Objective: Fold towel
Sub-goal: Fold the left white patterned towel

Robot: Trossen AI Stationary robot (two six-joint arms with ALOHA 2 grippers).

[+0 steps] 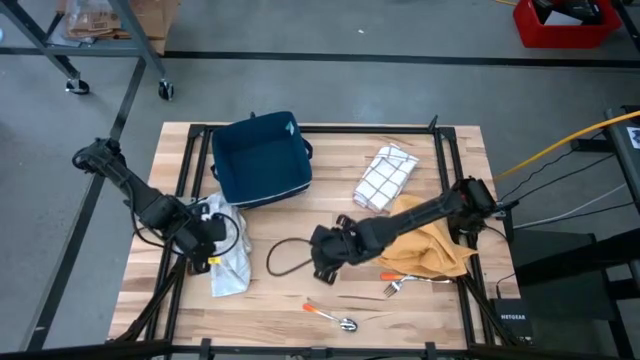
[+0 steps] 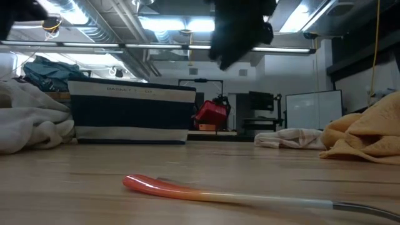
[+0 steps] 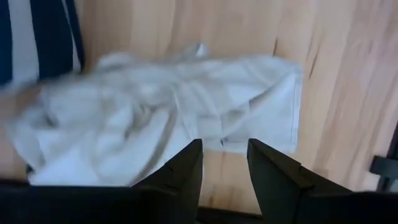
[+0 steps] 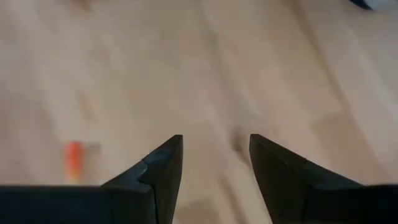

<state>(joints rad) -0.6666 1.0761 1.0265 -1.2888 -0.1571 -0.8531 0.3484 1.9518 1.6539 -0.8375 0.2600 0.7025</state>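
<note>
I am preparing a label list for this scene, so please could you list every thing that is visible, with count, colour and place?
towel: one, pale grey-white, crumpled, table's left side
basket: one, navy, far middle of table
checked cloth: one, white with dark grid, right of basket
yellow cloth: one, mustard, right side, under right arm
spoon: one, orange handle, near edge
fork: one, orange handle, beside yellow cloth
cable loop: one, dark, table centre
left gripper: open, over towel
right gripper: open, over bare wood
</note>
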